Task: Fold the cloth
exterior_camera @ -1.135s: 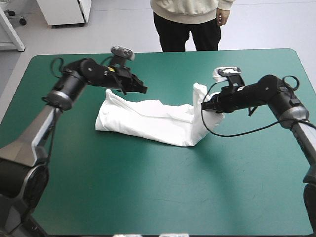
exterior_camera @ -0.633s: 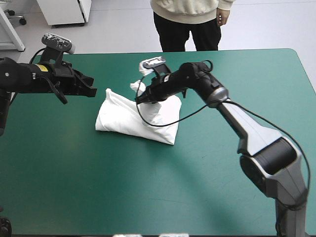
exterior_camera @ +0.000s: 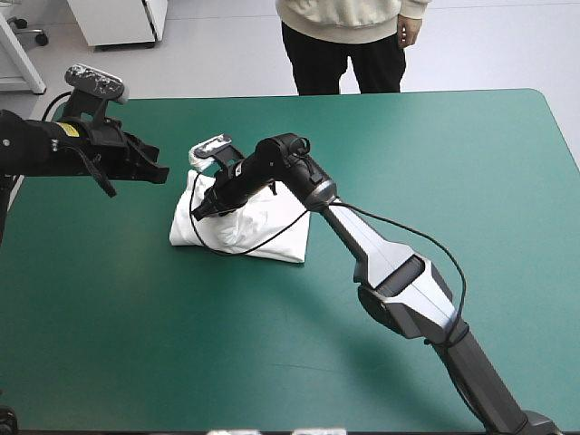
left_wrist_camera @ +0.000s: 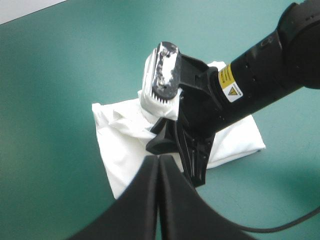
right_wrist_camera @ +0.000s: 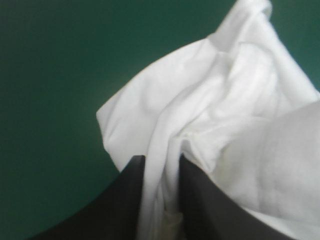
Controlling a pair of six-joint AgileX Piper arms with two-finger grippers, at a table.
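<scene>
Table [exterior_camera: 408, 136]: T-shirt [exterior_camera: 272, 231] bundled, right gripper [exterior_camera: 203, 208] opening

I see the folded bundle left of centre in the high view, a fold at its left end being let go. My left gripper [exterior_camera: 159, 172], upper left, sits apart from it, fingers together.

The left arm [exterior_camera: 54, 149] was held level above the left side of the surface [exterior_camera: 435, 154], and the left gripper [exterior_camera: 159, 172] was pointed toward the other arm, its fingers [left_wrist_camera: 175, 200] pressed together in one arch. The right arm [exterior_camera: 390, 272] was stretched far leftward, and the right gripper [exterior_camera: 205, 207] was angled down, its fingers [right_wrist_camera: 125, 200] letting go of the T-shirt [exterior_camera: 272, 227].
</scene>
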